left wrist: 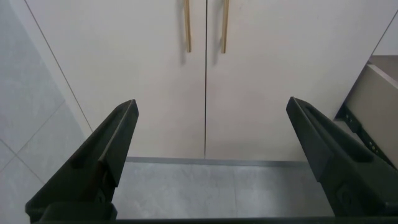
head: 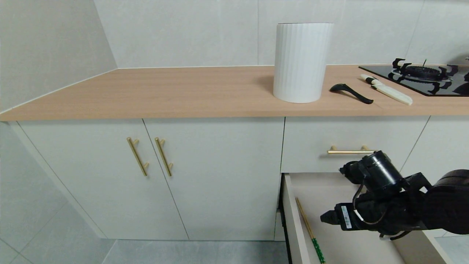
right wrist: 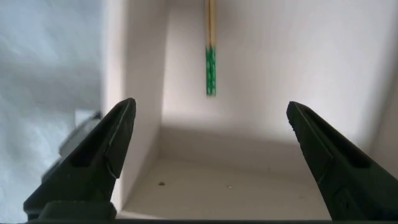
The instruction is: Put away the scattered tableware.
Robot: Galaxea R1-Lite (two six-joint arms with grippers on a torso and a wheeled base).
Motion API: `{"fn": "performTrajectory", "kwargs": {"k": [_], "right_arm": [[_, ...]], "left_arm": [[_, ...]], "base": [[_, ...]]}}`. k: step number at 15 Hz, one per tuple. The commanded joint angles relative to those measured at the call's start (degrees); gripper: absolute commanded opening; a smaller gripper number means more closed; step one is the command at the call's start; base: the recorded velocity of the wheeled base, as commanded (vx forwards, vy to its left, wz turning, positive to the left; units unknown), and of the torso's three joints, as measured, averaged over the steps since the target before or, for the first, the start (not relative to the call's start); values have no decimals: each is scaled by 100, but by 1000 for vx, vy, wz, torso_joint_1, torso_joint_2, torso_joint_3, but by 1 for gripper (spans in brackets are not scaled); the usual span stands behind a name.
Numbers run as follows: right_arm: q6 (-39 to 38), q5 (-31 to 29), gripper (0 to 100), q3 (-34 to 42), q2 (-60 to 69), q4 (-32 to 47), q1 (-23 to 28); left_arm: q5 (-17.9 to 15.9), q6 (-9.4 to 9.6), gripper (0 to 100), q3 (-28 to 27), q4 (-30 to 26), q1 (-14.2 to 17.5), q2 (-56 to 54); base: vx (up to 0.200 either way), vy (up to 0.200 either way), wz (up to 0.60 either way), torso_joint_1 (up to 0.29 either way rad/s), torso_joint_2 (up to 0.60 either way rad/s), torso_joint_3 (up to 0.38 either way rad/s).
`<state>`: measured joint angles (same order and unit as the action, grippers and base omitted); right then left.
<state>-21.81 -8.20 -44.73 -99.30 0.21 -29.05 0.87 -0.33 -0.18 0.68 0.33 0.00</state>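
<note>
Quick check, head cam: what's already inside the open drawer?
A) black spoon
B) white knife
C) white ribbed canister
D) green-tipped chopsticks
D: the green-tipped chopsticks lie in the open drawer along its left wall, while the black spoon and white knife sit up on the countertop.
</note>
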Motion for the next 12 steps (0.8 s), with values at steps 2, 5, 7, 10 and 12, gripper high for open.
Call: {"fn": "performTrajectory", "kwargs": {"k": [2,5,7,10,12], "right_arm": [[309,-32,100,87,1203,14,-4],[625,-32,100,122,1836,14,13],[810,-32,100,87,2012,14,198],[933,-32,100,-89,2091,6,339],[1082,12,100,-396,1968,6,576]], "left_arm": [[1,-2,100,1,2,2,0],[1,-2,100,1,2,2,0],[1,-2,100,1,2,2,0],[1,-2,100,1,2,2,0],[1,-11,100,1,2,2,0]], "base": [[0,0,0,0,0,0],[0,0,0,10,-99,-83],[0,0,0,68,-356,-281],[0,0,0,106,-426,-323],[0,0,0,127,-444,-320]]}}
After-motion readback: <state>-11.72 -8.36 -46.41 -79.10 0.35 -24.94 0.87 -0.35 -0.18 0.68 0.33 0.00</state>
